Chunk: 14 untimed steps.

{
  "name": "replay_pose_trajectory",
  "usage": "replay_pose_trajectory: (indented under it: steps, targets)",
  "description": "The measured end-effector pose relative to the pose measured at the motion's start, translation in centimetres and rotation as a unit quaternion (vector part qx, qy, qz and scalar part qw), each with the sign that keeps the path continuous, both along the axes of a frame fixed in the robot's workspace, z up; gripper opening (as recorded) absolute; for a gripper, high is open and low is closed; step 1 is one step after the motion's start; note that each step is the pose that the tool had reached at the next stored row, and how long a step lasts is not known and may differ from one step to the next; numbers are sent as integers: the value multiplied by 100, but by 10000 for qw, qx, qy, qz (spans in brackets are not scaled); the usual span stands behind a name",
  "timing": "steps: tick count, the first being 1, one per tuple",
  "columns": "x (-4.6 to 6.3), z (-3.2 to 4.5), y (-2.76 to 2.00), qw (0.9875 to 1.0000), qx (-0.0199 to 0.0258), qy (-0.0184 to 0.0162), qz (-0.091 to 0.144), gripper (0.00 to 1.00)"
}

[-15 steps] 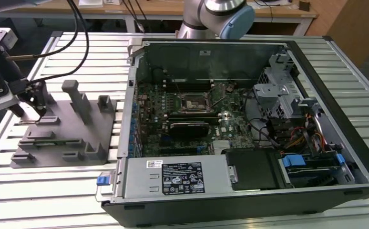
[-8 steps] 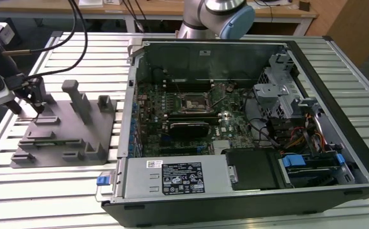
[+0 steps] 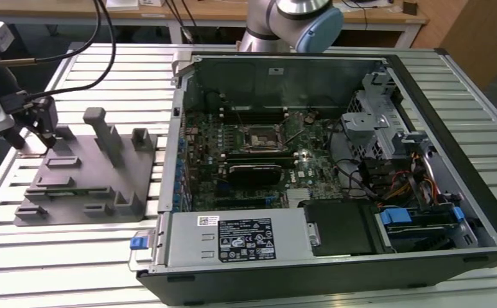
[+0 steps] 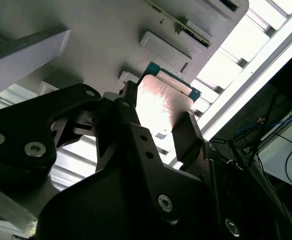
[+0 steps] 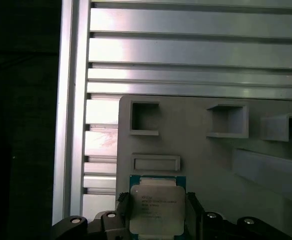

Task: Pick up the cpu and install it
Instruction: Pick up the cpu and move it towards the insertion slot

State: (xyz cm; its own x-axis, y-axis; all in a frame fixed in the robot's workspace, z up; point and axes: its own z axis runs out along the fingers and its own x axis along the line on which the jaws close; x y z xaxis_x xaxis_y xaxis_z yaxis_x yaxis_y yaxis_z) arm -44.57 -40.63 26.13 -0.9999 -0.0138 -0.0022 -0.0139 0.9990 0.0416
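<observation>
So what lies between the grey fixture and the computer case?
Only a narrow bare strip of slatted table, in the exterior view; grey fixture and computer case stand apart.

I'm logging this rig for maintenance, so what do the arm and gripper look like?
The arm is silver-grey metal tubing with a pale blue joint cap. The gripper is black, its fingers blocky, with round screw heads; black cables trail to it.
</observation>
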Motion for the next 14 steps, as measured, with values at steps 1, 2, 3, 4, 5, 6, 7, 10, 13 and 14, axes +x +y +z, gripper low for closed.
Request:
replay_pose_trajectory:
  steps: [1, 2, 3, 4, 5, 6, 7, 10, 13, 14]
  targets:
    - [0, 9, 0, 10000, 0, 0, 0, 53]
    - [0, 17, 0, 10000, 0, 0, 0, 53]
    - [0, 24, 0, 10000, 0, 0, 0, 53]
    - [0, 32, 0, 10000, 0, 0, 0, 53]
    - [0, 40, 0, 10000, 0, 0, 0, 53]
    - [0, 49, 0, 10000, 0, 0, 0, 53]
    - [0, 58, 0, 10000, 0, 0, 0, 53]
    - [0, 98, 0, 10000, 0, 0, 0, 53]
    - [0, 160, 0, 10000, 0, 0, 1, 53]
    - [1, 182, 0, 10000, 0, -1, 1, 53]
